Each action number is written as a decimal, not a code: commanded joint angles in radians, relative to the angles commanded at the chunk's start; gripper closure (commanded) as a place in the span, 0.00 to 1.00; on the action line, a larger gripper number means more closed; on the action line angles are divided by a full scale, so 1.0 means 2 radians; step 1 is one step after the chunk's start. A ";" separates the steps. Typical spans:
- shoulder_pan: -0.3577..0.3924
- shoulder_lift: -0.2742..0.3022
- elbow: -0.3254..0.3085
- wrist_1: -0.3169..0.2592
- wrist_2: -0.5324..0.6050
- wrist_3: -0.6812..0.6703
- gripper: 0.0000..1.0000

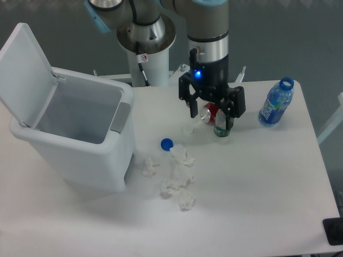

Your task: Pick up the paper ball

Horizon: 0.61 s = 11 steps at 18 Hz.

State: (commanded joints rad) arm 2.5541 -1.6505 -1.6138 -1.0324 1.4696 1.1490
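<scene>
Several small crumpled white paper wads lie on the white table in front of the bin. One paper ball (186, 200) lies nearest the front, another (149, 165) near the bin's corner, and a third (182, 155) just right of the round blue bottle cap (166, 143). A wider double-lobed wad (176, 180) lies between them. My gripper (212, 114) hangs behind the wads, over the red can, with its black fingers (193, 108) spread apart and nothing between them. It is open and well clear of every wad.
A white bin (80, 147) with its lid raised stands at the left. A red can (209, 113) and a small green bottle (221, 129) sit under the gripper. A small pale object (187, 129) lies beside them. A blue water bottle (276, 101) stands at the right.
</scene>
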 joint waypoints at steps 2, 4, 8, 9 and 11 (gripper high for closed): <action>-0.001 -0.002 0.001 -0.001 0.000 -0.001 0.00; -0.002 -0.003 0.001 -0.001 0.000 -0.002 0.00; -0.004 -0.011 -0.001 0.000 0.000 -0.002 0.00; -0.005 -0.015 -0.002 0.000 0.000 -0.001 0.00; -0.005 -0.023 -0.005 0.001 0.000 -0.001 0.00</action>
State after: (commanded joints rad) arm 2.5449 -1.6965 -1.6229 -1.0308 1.4696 1.1474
